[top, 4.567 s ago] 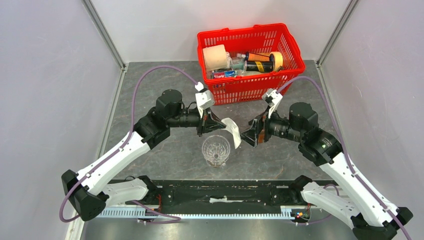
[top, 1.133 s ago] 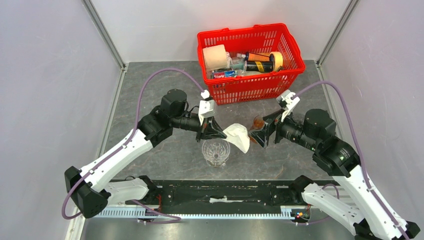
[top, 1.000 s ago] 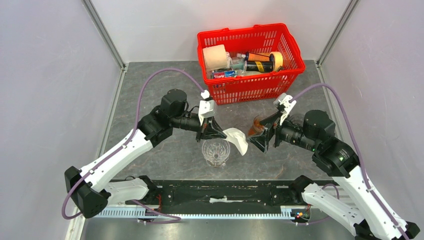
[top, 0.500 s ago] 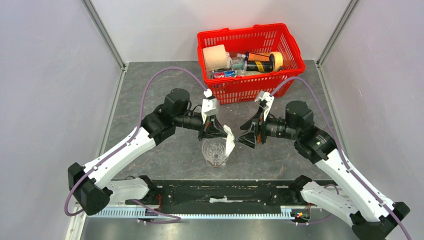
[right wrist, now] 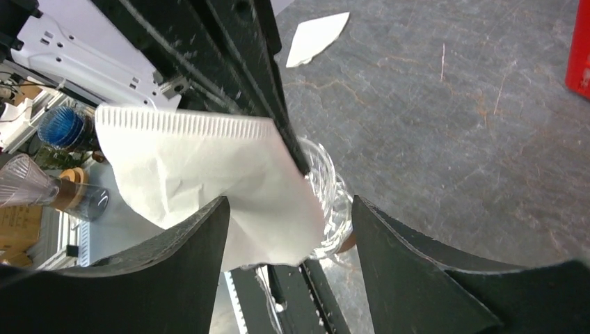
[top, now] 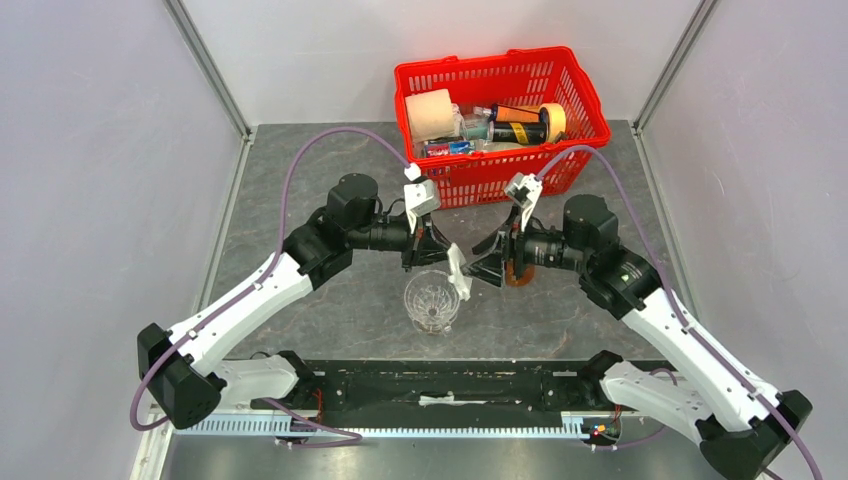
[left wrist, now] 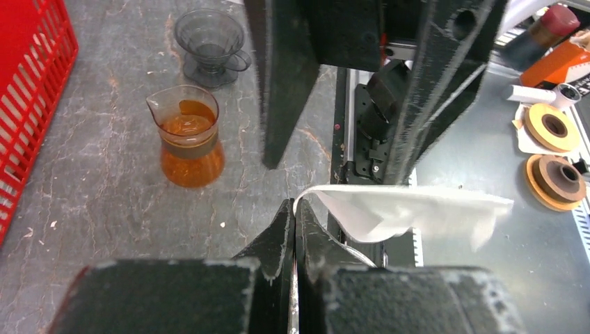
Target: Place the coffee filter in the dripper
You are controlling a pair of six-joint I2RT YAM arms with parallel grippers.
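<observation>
Two arms meet over the grey bench [top: 350,310], each with one pair of jaws. On or above the bench are:

- one dripper [top: 432,300]
- one coffee filter [top: 459,278], held in the air
- one more white paper piece [right wrist: 316,38], lying flat on the stone
- one carafe [left wrist: 186,136] of amber liquid
- one smoky-grey cup [left wrist: 212,42] beyond the carafe
- one red basket [top: 480,180] of goods at the far side

The dripper is clear, colourless cut glass. Its ribbed, faceted walls show a star pattern from above. It stands upright near the front edge of the bench, between the two arm bases.

The coffee filter is white and creased, with a crimped seam along one edge. It hangs above the dripper's right rim and is not inside it.

The left jaws are pressed fully together, pinching one edge of the filter. In the left wrist view the paper fans out to the right from that pinch.

The right jaws face them from the other side and stand apart. Their two dark fingers [right wrist: 188,278] point towards the lower part of the filter, and the paper lies mostly outside the gap between them. One finger overlaps the paper's edge in the right wrist view, but I cannot tell whether it actually presses on it.

The dripper sits just below and behind the filter, its rim showing between the right jaws' fingers. Neither pair of jaws touches the dripper.
</observation>
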